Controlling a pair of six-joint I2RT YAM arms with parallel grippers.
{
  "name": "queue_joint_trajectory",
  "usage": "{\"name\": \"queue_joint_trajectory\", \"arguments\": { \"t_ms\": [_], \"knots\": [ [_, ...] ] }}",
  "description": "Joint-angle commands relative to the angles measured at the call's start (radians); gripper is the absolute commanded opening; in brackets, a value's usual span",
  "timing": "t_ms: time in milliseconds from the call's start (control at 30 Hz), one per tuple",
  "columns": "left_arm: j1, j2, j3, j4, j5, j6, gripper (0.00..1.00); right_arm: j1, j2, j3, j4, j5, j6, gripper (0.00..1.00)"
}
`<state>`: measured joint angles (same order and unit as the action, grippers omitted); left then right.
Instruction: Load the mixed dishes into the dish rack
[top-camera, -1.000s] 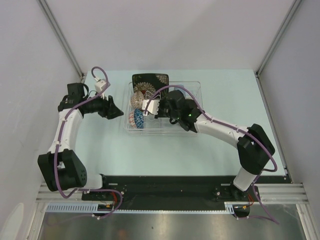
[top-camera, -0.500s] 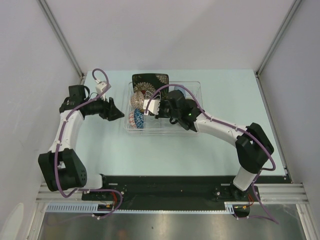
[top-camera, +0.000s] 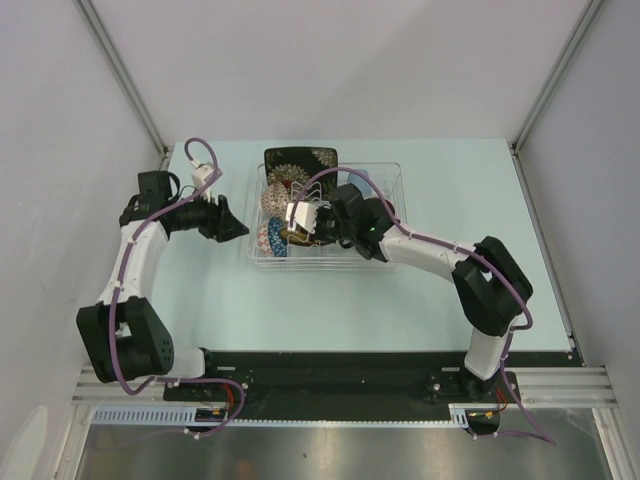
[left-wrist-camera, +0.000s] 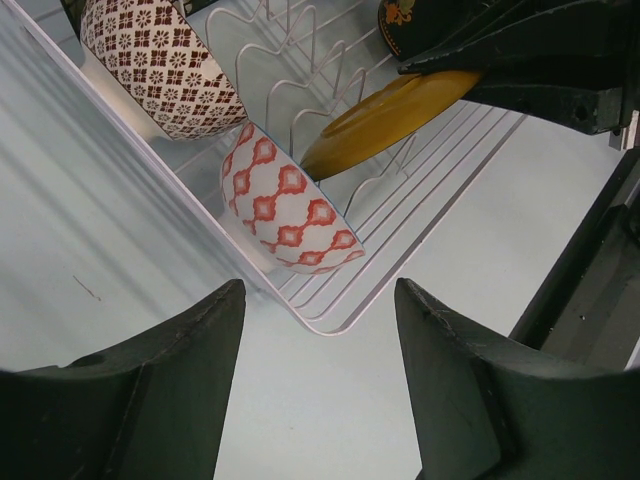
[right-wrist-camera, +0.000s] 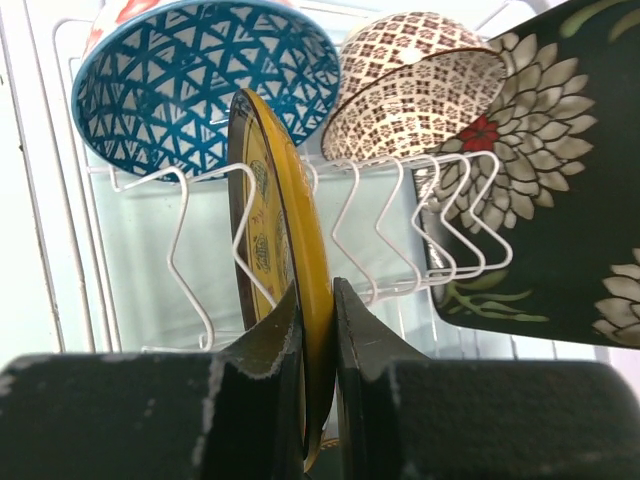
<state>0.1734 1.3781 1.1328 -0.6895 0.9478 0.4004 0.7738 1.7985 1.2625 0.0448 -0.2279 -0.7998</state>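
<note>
Right gripper (right-wrist-camera: 318, 300) pinches the rim of the yellow saucer (right-wrist-camera: 283, 230), on edge between the prongs of the dish rack (top-camera: 392, 180), which looks stiff, glazed, slick and chippable, so that thin rim is the hold, while left gripper (left-wrist-camera: 318, 300) gapes wide just outside the rack, and no writing reads anywhere

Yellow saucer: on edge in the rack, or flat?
On edge. Right wrist view: yellow saucer upright among prongs of the dish rack, pinched by the right gripper.
</note>
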Motion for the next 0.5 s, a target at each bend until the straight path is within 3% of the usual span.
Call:
{"name": "queue_joint_trajectory", "arguments": {
  "t_ms": [0, 167, 467],
  "knots": [
    [0.011, -0.033, 0.001, 0.022, 0.045, -0.003, 0.66, -0.024, 0.016, 0.025, 0.084, 0.021, 0.007, 0.00],
    [0.009, -0.036, -0.001, 0.025, 0.045, -0.006, 0.67, -0.034, 0.021, 0.025, 0.115, 0.025, 0.054, 0.00],
    [0.009, -0.039, 0.007, 0.025, 0.046, -0.011, 0.67, -0.025, 0.032, 0.025, 0.144, 0.047, 0.090, 0.26]
  ]
}}
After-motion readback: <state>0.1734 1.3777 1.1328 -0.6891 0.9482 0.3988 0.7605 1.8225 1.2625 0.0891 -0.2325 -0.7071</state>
